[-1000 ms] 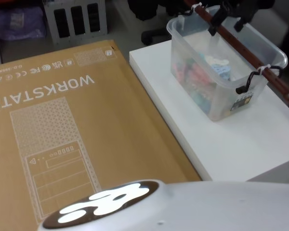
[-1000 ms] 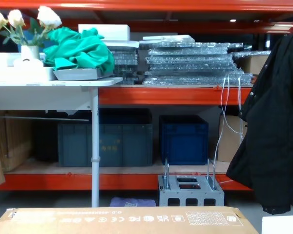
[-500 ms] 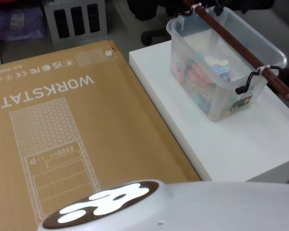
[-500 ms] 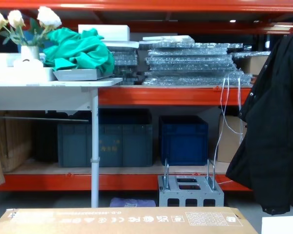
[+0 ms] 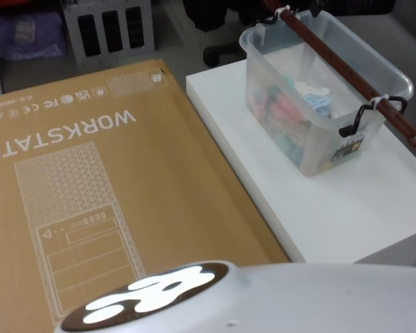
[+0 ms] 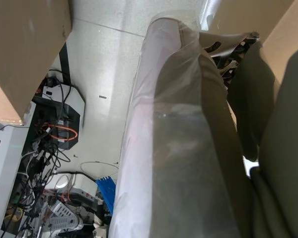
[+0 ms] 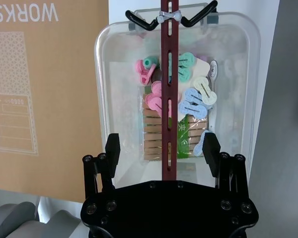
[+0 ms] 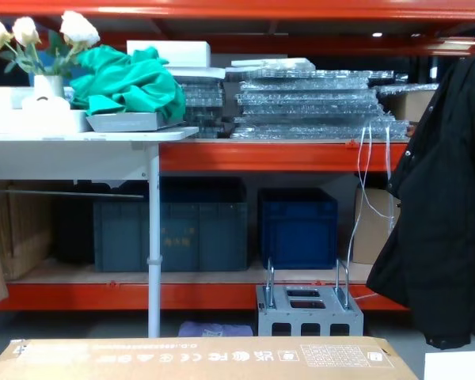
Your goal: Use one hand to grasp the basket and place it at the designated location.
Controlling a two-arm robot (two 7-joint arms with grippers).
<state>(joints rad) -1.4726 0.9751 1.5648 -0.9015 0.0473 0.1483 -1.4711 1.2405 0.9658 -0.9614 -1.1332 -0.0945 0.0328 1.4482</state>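
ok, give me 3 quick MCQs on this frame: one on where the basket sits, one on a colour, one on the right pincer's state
1. The basket stands on:
A. the cardboard box
B. the white platform
C. the floor

2. The bar laid across the basket's rim is:
A. dark red
B. green
C. yellow

3. The right pincer is:
A. shut on the bar
B. shut on the rim
C. open, holding nothing

Answers:
1. B: the head view shows the basket on the white platform, beside the cardboard box.
2. A: it shows dark red in the head and right wrist views.
3. C: in the right wrist view the fingers stand spread either side of the bar, clear of it.
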